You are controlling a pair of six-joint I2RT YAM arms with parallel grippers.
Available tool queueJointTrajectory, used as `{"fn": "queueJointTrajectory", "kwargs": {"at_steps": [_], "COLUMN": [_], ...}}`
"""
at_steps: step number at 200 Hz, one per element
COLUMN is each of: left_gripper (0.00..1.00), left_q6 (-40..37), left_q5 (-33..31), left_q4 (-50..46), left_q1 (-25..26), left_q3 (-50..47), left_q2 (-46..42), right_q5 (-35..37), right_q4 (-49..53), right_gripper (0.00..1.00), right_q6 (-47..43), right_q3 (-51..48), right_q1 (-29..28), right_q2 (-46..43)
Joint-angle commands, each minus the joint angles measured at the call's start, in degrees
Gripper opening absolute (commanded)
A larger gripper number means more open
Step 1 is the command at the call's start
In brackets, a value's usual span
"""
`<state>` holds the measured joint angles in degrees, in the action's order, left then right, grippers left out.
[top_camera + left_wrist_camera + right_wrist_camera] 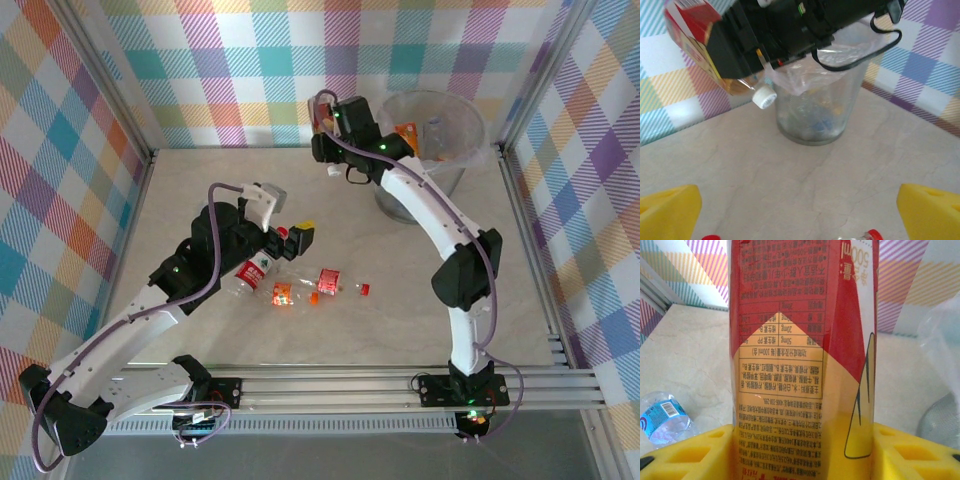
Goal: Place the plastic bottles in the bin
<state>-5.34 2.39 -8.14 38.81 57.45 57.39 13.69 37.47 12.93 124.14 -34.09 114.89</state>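
Carry step: right hand point(330, 125) clamped on red-label bottle point(800, 340), just beside the bin point(478, 125), not over its rim. Left hand point(800, 215) wide open above worktop bottles point(283, 293). Next, I'd say: get over the opening, release.

Bright, even light, seemingly from overhead, leaves only faint soft shadows on the pale worktop point(200, 190). The left wrist view is hazy and washed out, the bin point(812, 115) slightly soft. In the right wrist view the red-labelled bottle point(790, 340) is sharp; the background blurs and whitens.
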Motion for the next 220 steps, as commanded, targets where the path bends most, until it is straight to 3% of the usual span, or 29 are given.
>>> {"fn": "queueJointTrajectory", "kwargs": {"at_steps": [1,53,96,152,220], "left_gripper": [1.00,1.00,1.00,1.00,1.00], "left_q6": [0.8,3.1,5.3,6.9,7.6], "left_q5": [6.8,8.8,9.5,13.3,19.2], "left_q4": [4.5,8.6,12.1,13.2,11.8], "left_q1": [-0.5,-0.5,-0.5,-0.5,-0.5], "left_q3": [-1.5,-3.6,-5.3,-5.2,-3.3], "left_q2": [-1.5,-2.5,-3.6,-2.2,1.3], "right_q5": [2.6,8.4,8.6,-2.0,-7.5], "right_q4": [0.4,2.0,2.7,4.2,4.5], "right_gripper": [0.59,0.58,0.58,0.57,0.56], "right_q6": [-4.1,-7.9,-9.0,-11.7,-11.4], "right_q3": [-0.1,-0.6,-2.9,-4.0,-4.5], "right_q1": [0.5,2.4,7.5,16.1,23.8], "right_q2": [-4.7,-9.8,-13.3,-14.3,-12.1]}}
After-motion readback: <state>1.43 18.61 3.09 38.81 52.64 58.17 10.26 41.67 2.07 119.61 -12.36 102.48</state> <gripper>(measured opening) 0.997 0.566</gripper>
